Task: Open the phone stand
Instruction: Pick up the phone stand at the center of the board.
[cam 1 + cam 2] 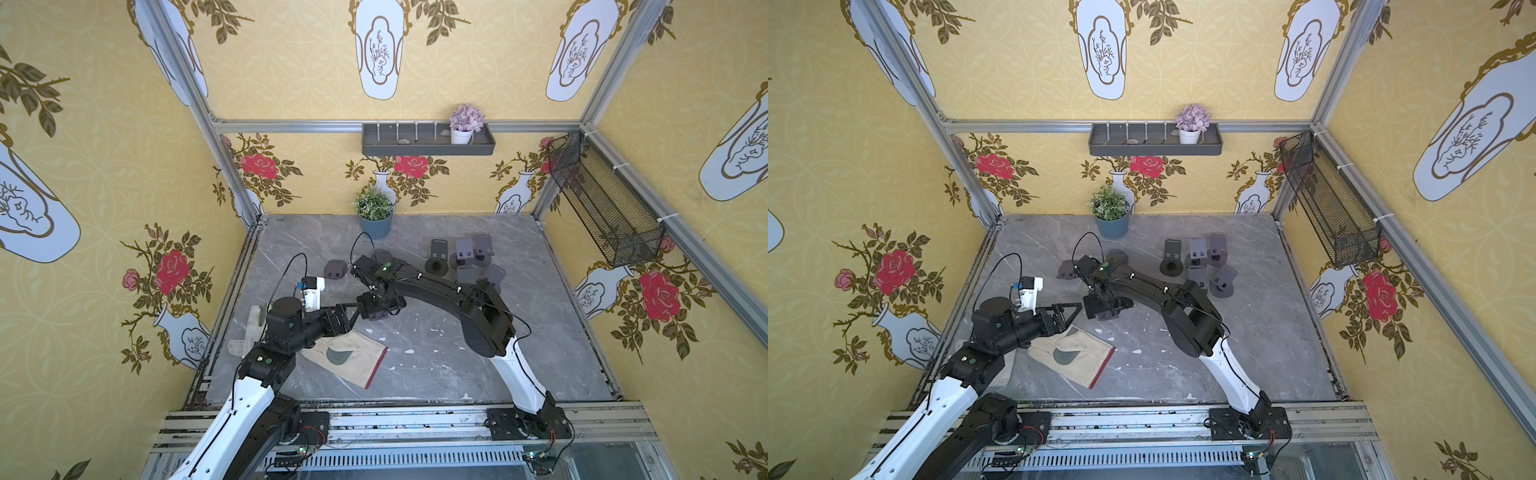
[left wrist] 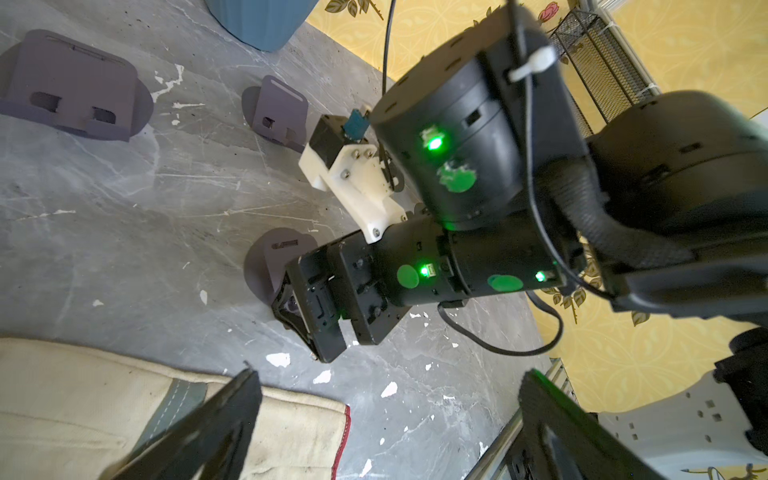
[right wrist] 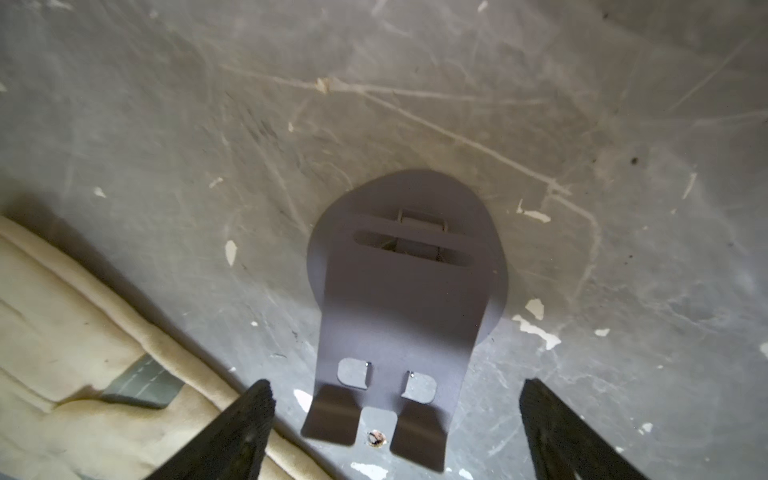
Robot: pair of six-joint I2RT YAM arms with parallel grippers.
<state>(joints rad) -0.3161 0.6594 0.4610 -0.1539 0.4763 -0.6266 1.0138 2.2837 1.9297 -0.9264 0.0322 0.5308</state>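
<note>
A grey phone stand [image 3: 399, 307] lies on the marble table with its back plate folded down over its round base. My right gripper [image 3: 395, 419] hovers open just above it, one finger [image 3: 241, 432] on each side of the hooked lip end, touching nothing. In both top views the right gripper [image 1: 376, 309] [image 1: 1105, 309] covers most of this stand [image 1: 379, 317]. My left gripper [image 1: 351, 313] [image 2: 390, 399] is open and empty, pointing at the right gripper from the left. The left wrist view shows the stand [image 2: 268, 262] partly behind the right gripper.
Two more folded stands [image 1: 336, 269] [image 1: 380, 254] lie behind the right wrist. Several opened stands [image 1: 464, 249] stand at the back right. A beige glove [image 1: 349, 357] lies under the left arm. A potted plant [image 1: 375, 216] sits at the back wall.
</note>
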